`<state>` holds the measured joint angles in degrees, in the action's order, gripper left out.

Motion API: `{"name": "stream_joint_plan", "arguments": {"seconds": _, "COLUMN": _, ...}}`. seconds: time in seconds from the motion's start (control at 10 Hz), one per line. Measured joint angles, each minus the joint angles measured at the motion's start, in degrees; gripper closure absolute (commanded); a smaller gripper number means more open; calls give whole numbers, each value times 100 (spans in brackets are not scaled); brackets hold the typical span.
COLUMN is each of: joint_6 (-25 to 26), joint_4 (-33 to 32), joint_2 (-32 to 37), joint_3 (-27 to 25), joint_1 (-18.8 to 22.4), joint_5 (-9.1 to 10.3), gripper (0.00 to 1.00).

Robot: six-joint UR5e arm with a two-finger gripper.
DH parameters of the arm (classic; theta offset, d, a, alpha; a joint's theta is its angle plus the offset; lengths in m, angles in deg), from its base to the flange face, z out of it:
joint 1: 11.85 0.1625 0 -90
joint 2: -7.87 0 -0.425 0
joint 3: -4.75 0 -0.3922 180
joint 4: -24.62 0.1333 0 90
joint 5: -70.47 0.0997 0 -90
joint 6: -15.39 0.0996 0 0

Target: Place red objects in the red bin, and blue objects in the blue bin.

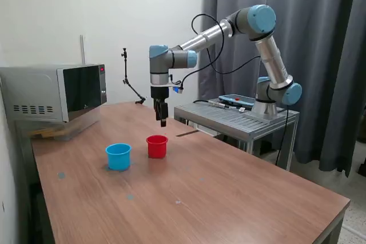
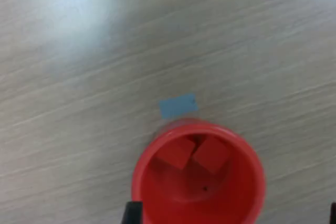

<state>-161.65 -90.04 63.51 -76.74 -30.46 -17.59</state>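
Woodgrain table (image 1: 229, 192): 2 matte red cubes (image 2: 194, 153) in round red cup (image 2: 142, 182); hand (image 1: 163, 122) open and empty.

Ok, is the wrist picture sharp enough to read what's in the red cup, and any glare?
Wrist view: soft overall, but two red cubes show inside the red cup; a pale glare patch washes out the table. Exterior view: evenly lit and sharper, cup contents hidden.

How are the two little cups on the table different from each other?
The red cup is red; the blue cup is light blue. The red cup sits below the gripper; the blue cup stands apart. The red cup holds two red cubes; the blue cup's inside is unseen. Both are upright.
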Motion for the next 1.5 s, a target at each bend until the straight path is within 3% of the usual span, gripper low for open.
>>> {"name": "stream_joint_plan", "arguments": {"seconds": 0.3, "joint_6": -118, "joint_4": 532, "joint_2": 478, "joint_3": 12, "joint_1": 214, "joint_5": 2, "gripper": 0}}
{"name": "stream_joint_plan", "arguments": {"seconds": 0.7, "joint_6": -718, "joint_4": 1875, "joint_2": 1473, "joint_3": 181, "joint_1": 343, "joint_5": 8, "gripper": 0}}
{"name": "stream_joint_plan", "arguments": {"seconds": 1.5, "joint_6": -1532, "joint_4": 3133, "joint_2": 3331, "joint_3": -38, "joint_1": 410, "joint_5": 7, "gripper": 0}}
